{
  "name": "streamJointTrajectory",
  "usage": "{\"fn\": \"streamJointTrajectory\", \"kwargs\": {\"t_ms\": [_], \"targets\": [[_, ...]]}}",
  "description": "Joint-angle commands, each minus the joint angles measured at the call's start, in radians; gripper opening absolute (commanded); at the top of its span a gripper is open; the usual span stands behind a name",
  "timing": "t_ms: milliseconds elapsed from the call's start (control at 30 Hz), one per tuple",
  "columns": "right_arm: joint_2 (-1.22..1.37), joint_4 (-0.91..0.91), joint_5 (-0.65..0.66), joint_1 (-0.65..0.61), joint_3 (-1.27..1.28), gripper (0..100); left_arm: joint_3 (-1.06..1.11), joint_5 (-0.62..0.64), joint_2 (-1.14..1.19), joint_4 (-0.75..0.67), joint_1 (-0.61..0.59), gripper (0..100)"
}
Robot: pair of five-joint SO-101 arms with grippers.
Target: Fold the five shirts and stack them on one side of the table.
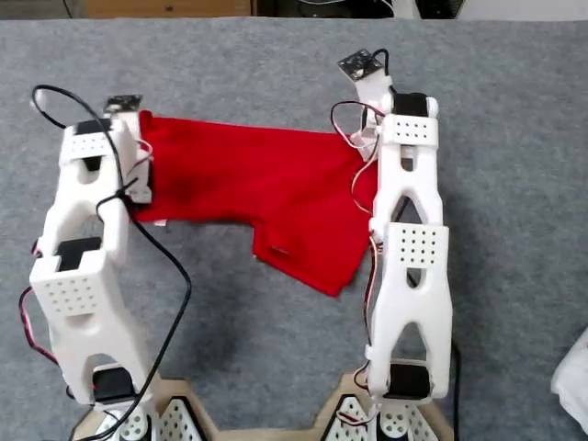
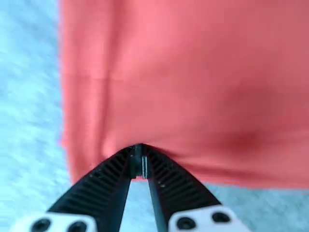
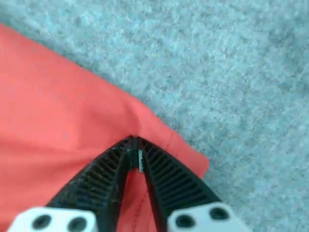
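Our left fingers (image 2: pixel 137 158) are pressed together on the hem of the red shirt (image 2: pixel 193 72), the cloth puckering at their tips. Our right fingers (image 3: pixel 134 153) are likewise pinched shut on the shirt just inside one of its corners. The shirt lies spread between the two arms at the middle of the worktop (image 1: pixel 514 138), one flap trailing toward the arms' bases. The worktop wears a grey felt-like cover. A white cloth (image 1: pixel 574 377) shows at its right edge, and a wooden strip (image 1: pixel 165 7) runs beyond its far edge.
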Motion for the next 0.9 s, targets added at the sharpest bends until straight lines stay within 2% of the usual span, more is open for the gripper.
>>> {"fn": "streamJointTrajectory", "kwargs": {"t_ms": [0,133,333,567,700,867], "targets": [[-0.018,-0.009,0.012,0.048,-0.033,0.6,-0.106,-0.037,-0.012,-0.055,-0.061,2],[-0.028,-0.003,0.012,0.039,-0.031,0.6,-0.239,-0.040,0.067,-0.003,-0.080,2],[-0.131,0.084,0.051,-0.012,-0.031,0.6,-0.522,-0.031,0.128,0.209,-0.064,2],[-0.259,0.098,0.048,-0.073,-0.031,0.6,-0.815,0.052,0.139,0.345,-0.005,2],[-0.274,0.091,0.046,-0.105,-0.030,0.6,-0.810,0.133,0.153,0.259,0.078,2],[-0.274,0.107,0.034,-0.137,-0.024,0.6,-0.755,0.175,0.282,-0.018,0.160,2]]}}
